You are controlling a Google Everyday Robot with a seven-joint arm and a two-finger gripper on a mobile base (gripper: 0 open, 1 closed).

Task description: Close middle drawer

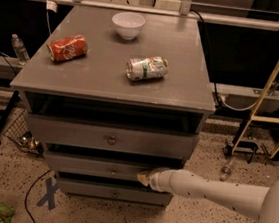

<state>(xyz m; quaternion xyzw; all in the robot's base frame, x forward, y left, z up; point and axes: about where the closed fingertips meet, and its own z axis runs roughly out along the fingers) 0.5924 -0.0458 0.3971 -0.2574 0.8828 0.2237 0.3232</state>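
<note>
The grey cabinet has three drawer fronts. The middle drawer is a wide flat grey front with a small round knob; it stands slightly out, with a dark gap above it. My gripper is at the end of the white arm coming from the lower right. Its tip rests against the right part of the middle drawer's front, to the right of the knob.
The top drawer with its larger knob is pulled out. The bottom drawer is below. On the cabinet top lie a white bowl, a red can and a green-white can. A wooden frame stands at right.
</note>
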